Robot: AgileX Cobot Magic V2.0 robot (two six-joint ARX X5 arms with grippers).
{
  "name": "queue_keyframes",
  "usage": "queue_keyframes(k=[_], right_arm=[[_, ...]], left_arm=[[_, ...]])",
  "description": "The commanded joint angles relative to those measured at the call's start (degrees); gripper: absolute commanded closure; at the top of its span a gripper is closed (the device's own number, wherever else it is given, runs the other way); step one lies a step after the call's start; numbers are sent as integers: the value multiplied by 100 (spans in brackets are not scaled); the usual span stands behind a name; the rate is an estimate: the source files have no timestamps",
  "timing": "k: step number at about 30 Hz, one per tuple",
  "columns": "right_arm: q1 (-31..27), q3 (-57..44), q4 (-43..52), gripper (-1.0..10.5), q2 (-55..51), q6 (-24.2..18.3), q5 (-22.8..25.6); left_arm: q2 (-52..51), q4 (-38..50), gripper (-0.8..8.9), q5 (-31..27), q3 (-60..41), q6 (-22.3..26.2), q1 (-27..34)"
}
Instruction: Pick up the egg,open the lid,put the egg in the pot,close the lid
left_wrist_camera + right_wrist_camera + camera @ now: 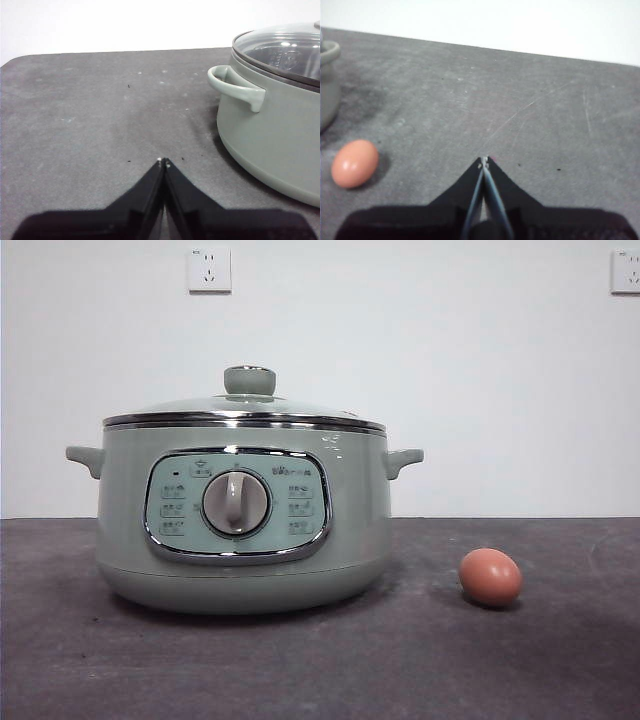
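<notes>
Both hands closed and empty: right hand (484, 161) near the egg (354, 163), which may roll if nudged; left hand (163, 162) beside the lidded pot (272, 125).

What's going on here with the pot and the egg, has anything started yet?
Nothing is being handled yet. The pot stands on the table with the lid on, and the egg lies on the table beside it, apart from it. The left gripper is shut and empty near the pot's handle; the right gripper is shut and empty near the egg.
</notes>
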Motion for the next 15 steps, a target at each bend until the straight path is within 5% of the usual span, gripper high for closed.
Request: queue_keyframes(k=[1, 5, 15], right_arm=[[4, -72, -11, 946, -2, 1150, -4], [4, -72, 20, 946, -2, 2402, -7], [4, 111, 374, 957, 2, 2935, -299]], left_arm=[[-15, 22, 817, 17, -87, -245, 17], [-15, 22, 817, 28, -87, -634, 17], [-15, 4, 819, 538, 26, -1296, 17]])
